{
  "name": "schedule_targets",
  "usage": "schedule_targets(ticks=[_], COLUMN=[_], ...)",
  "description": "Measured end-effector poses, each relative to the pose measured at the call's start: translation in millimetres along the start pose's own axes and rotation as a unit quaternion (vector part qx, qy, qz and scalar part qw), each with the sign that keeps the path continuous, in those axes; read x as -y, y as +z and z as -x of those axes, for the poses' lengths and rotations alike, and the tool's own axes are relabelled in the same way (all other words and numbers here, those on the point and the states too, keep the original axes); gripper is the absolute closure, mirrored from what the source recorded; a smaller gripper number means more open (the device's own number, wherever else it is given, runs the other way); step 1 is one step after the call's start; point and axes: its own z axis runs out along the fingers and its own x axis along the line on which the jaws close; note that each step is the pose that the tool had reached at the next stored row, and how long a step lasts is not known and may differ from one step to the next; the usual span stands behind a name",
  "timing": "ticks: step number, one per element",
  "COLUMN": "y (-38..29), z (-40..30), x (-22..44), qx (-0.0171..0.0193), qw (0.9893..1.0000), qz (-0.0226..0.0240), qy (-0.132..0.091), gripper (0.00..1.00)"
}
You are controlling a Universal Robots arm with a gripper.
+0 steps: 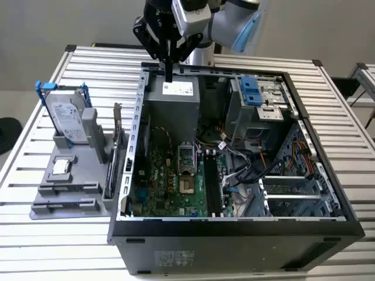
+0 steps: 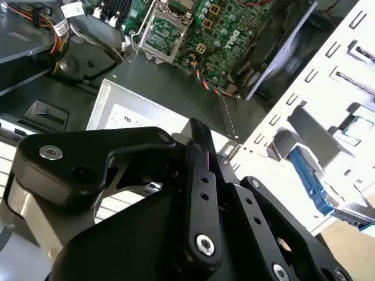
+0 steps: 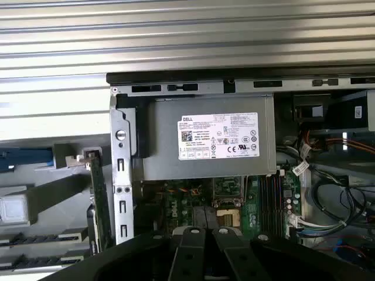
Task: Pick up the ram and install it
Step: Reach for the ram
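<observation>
The hand [image 1: 169, 75] is clenched: its two fingers [image 2: 199, 175] press together and nothing shows between them. It hangs in free air above the power supply [image 1: 173, 102], the grey box with a white label at a far corner of the open computer case [image 1: 234, 254], and it touches nothing. In the second wrist view the hand's black body covers much of this box. There is open room around the hand on all sides. Below it, the case's rim and the perforated side wall [image 1: 138, 126] stand close to the power supply. The motherboard [image 1: 170, 181] lies deeper in the case, partly covered by cables [image 1: 246, 167]. The ram [image 1: 110, 175] is well apart from the hand, outside that wall, toward the exterior view's left. It is a narrow dark strip standing on edge in the grey holder [image 1: 64, 190] on the slatted surface [image 1: 88, 64]. It stands just beside the expansion card [image 1: 119, 137] with its metal bracket, and the two are hard to separate. A hard drive [image 1: 65, 117] in a blue frame leans further left in the same holder.
</observation>
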Motion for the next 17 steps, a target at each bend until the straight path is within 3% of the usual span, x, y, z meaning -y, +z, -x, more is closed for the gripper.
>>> schedule_targets(ticks=[13, 17], y=[0.0, -0.1], z=[0.0, -4.3], x=[0.0, 0.3], qx=[0.0, 0.0], qw=[1.0, 1.0], qz=[0.0, 0.0], qy=[0.0, 0.0], gripper=[1.0, 1.0])
